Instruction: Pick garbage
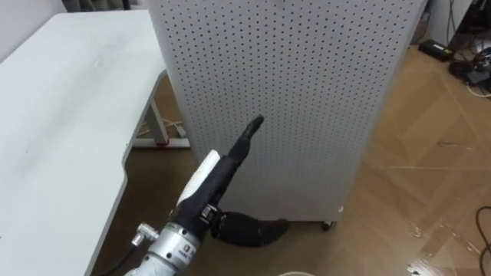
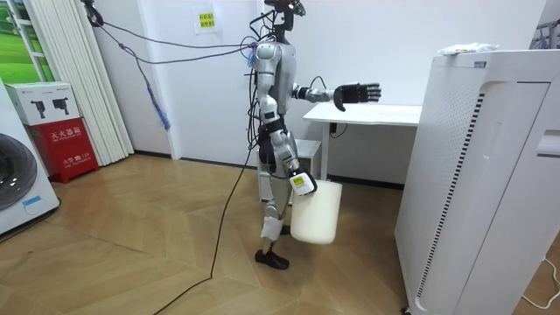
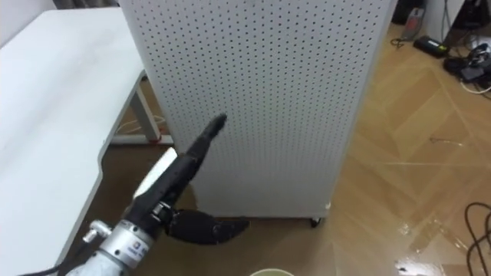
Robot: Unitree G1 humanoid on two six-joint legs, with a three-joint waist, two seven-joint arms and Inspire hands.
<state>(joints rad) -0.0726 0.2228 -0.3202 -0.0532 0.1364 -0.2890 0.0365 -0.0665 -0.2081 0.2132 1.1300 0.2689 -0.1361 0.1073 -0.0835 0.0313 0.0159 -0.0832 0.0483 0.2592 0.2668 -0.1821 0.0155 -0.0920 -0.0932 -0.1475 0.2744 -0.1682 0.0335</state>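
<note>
A home-like test room is being suggested: a wood floor [image 2: 131, 223] is being shared by a washer [image 2: 16, 179] and curtains [image 2: 79, 79] at the room view's left, a desk [image 1: 54, 115] left, a perforated cabinet [image 1: 284, 100] near, and cables [image 1: 469, 67] far right.

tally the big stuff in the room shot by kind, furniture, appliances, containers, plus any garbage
desk: 1
perforated white cabinet: 1
washing machine: 1
white bin: 1
boxes: 2, a red box and a white box on top of it
crumpled white garbage on the cabinet: 1
total: 7
</note>
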